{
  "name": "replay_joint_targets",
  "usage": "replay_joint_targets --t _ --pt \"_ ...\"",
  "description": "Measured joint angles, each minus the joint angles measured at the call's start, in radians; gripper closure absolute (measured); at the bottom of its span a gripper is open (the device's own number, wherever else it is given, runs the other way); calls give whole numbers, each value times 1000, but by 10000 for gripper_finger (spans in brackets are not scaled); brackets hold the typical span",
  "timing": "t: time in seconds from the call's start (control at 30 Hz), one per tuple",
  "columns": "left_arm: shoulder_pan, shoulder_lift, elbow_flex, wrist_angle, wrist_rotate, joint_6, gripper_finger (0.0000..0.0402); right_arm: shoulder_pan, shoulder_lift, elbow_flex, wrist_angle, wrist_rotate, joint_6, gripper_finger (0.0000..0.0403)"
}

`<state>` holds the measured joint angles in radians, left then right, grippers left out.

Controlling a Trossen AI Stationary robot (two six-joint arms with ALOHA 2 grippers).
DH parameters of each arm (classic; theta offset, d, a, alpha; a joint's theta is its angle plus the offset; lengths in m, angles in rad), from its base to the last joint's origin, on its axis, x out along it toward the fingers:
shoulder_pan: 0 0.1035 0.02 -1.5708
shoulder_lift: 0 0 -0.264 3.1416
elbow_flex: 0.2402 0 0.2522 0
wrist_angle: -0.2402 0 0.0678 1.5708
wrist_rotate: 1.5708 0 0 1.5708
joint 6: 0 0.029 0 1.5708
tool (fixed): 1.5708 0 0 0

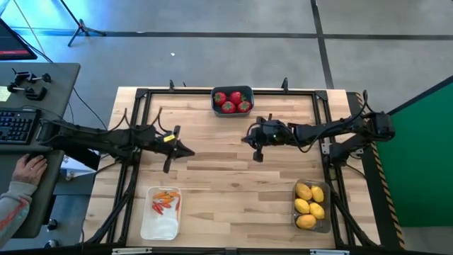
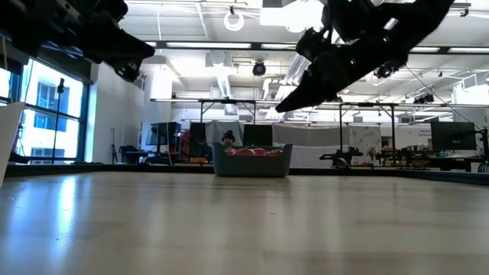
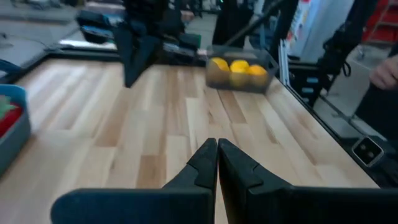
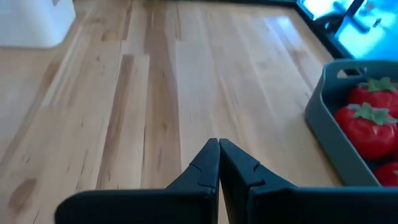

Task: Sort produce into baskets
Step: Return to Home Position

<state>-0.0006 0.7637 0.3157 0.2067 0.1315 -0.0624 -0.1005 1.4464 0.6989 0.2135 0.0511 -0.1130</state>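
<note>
Not much left for you to botch here, everything's binned. The real risk heading home is an arm swinging low and clipping a bin. The blue-grey bin (image 1: 214, 93) of red fruits (image 1: 231, 100) sits close beside the right gripper (image 4: 219, 142), and the white bin (image 1: 160, 228) with the peppers (image 1: 165, 202) is near the left gripper (image 3: 217, 142). The lemons (image 3: 238, 66) sit well ahead of the left one. Both claws are pinched fully closed, empty, touching nothing.

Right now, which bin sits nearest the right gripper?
The dark blue-grey bin of red fruits, at the far edge close to the right gripper; the white bin and smoky bin sit at the near corners.
</note>
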Motion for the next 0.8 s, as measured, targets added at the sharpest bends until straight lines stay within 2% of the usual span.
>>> replay_joint_targets --t 0.2,0.33,0.47,0.8 --pt "41 -101 -42 4 1 6 401 -4 -3 -181 304 0 38 403" --pt "66 -175 -67 -2 1 7 401 -5 -78 -298 396 9 92 403" --pt "93 -240 -76 -28 1 14 401 -5 -235 -370 361 36 101 403" --pt "148 -344 -76 -123 -3 53 401 -5 -677 -493 155 181 49 403"
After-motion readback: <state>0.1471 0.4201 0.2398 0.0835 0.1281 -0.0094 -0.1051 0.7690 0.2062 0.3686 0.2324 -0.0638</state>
